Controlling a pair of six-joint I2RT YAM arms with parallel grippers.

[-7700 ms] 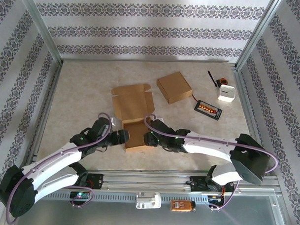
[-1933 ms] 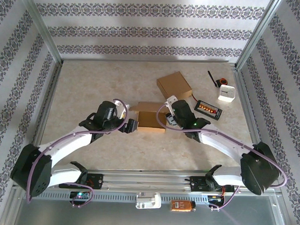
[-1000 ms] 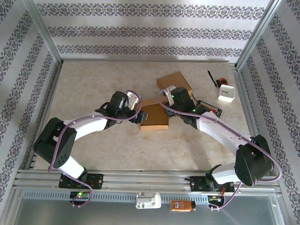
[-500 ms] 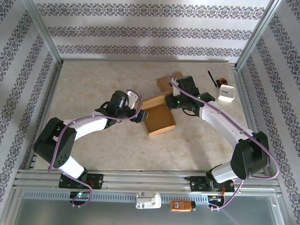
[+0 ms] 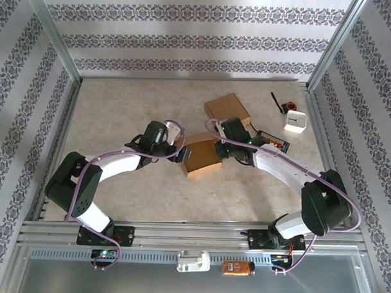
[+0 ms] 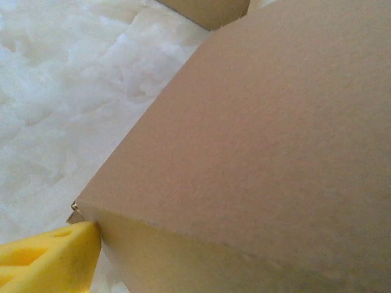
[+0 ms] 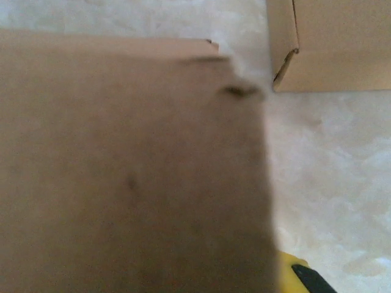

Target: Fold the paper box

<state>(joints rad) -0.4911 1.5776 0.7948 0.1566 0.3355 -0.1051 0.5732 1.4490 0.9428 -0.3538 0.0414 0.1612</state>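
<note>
- The brown cardboard paper box lies at the middle of the beige mottled table, between the two grippers.
- The left gripper sits at the box's left edge. In the left wrist view one yellow finger touches the box's near corner. The other finger is hidden behind cardboard, so I cannot tell how wide the jaws stand.
- The right gripper sits at the box's right edge, jaws narrow, pinching a cardboard panel. A yellow fingertip peeks from under that panel.
- A closed brown cardboard box lies close behind, not touching.
</note>
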